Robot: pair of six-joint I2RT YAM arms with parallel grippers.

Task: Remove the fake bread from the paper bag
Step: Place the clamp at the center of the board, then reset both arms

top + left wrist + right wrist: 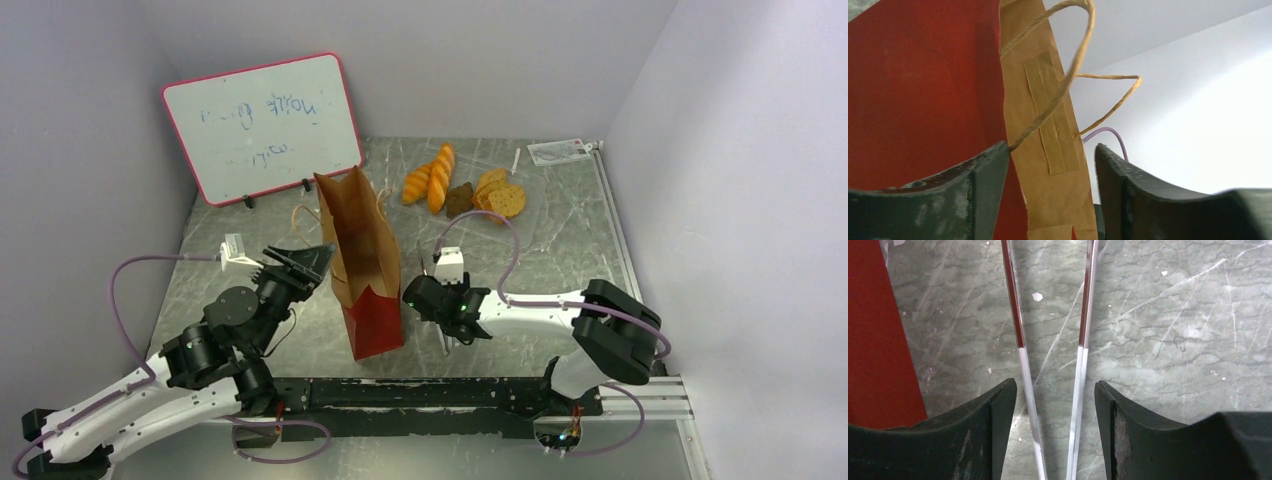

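The paper bag point(365, 275) stands upright mid-table, red outside, brown inside, mouth open; I see no bread in the part of its inside that shows. The fake bread point(432, 178) lies on the table behind it: two golden loaves, a dark brown piece point(459, 199) and sliced pieces point(498, 195). My left gripper point(303, 262) is open at the bag's left side; in the left wrist view point(1052, 155) the bag's brown wall point(1048, 150) stands between the fingers and a handle loop point(1068, 75) touches the left one. My right gripper point(432, 297) is open, low over the table right of the bag.
Thin metal tweezers point(1020, 340) lie on the table between my right fingers, untouched; the bag's red side point(873, 340) is just left of them. A whiteboard point(262, 125) leans at the back left. A card point(555, 152) lies at the back right.
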